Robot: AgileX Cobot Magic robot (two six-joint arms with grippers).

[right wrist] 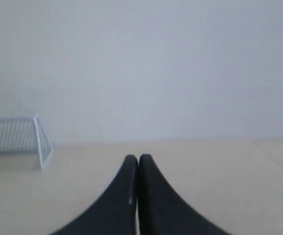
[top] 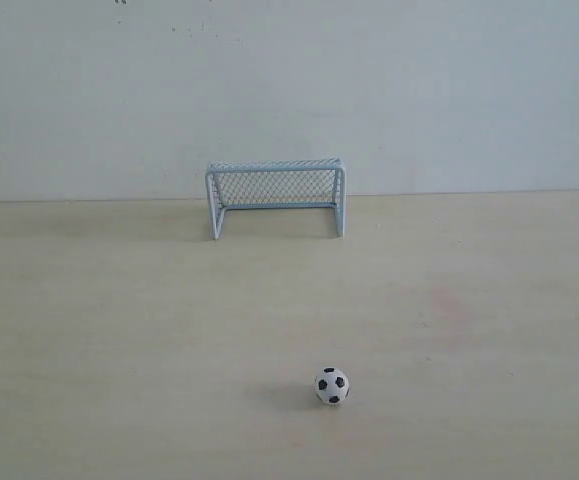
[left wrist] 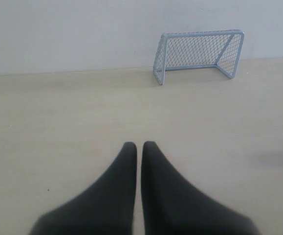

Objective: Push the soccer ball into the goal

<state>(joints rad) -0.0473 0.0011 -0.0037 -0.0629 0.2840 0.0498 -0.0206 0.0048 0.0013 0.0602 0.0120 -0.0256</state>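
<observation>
Ball [top: 332, 385]: loose on worktop [top: 109, 330], well short of goal [top: 275, 197], facing its open mouth, right of centre. Left gripper [left wrist: 139, 145]: nearly closed, empty. Right gripper [right wrist: 138, 157]: pressed together, empty. I judge closed tips best for pushing. Neither touches the ball.

No readable text, labels or numbers anywhere.

Soft, even light washes the pale bench [top: 119, 330]; the soccer ball [top: 332, 385] casts a faint shadow leftward. The right wrist view is hazy and unfocused.
</observation>
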